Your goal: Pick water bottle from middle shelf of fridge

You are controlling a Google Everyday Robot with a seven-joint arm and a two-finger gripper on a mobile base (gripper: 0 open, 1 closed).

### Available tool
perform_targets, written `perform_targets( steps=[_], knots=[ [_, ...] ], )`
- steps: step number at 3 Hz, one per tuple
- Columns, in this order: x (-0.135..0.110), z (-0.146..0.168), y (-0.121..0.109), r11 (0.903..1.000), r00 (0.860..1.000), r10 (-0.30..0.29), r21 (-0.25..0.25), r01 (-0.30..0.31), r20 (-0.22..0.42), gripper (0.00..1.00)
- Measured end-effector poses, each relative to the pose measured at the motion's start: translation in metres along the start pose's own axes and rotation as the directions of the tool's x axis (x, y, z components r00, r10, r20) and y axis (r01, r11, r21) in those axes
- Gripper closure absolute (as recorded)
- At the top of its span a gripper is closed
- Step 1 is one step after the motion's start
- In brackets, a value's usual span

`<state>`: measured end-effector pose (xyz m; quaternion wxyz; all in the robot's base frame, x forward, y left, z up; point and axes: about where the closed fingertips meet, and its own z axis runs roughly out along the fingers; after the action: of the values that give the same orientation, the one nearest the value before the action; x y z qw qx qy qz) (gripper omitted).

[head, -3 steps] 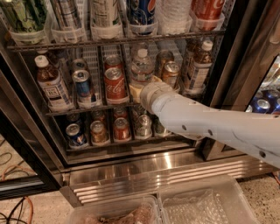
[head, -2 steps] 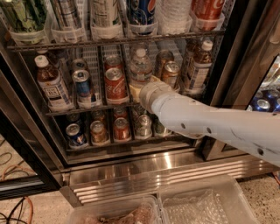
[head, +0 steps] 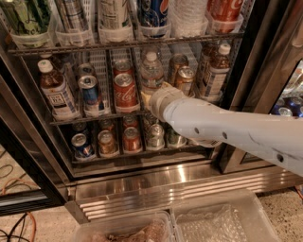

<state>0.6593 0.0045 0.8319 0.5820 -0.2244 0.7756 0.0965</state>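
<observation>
On the middle shelf point(head: 90, 117) of the fridge point(head: 156, 182): gripper point(head: 150, 97) at the water bottle point(head: 151, 70).
My arm point(head: 236, 132) reaches in from the right. The gripper sits at the bottle's lower half, mostly hidden behind the white wrist, and has just closed, but I cannot tell whether it has hold. The bottle stands upright between a red cola can point(head: 124, 90) and a brown can point(head: 183, 80).

Red cola can point(head: 125, 90) just left of the gripper point(head: 147, 97), blue can point(head: 90, 94) beside it, brown-liquid bottle point(head: 54, 90) at the row's left end, another brown bottle point(head: 215, 71) at its right end, short cans point(head: 131, 139) on the rack below, blue cola can point(head: 152, 12) on the rack above, two clear plastic bins point(head: 222, 194) on the speckled floor point(head: 284, 203).
</observation>
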Motion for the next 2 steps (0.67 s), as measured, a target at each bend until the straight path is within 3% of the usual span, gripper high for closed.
perform_targets(
  steps=[2],
  knots=[
    [-0.0105,-0.0097,0.0041,0.9998,1.000,-0.018,0.007,0.018,0.022,1.00]
  ],
)
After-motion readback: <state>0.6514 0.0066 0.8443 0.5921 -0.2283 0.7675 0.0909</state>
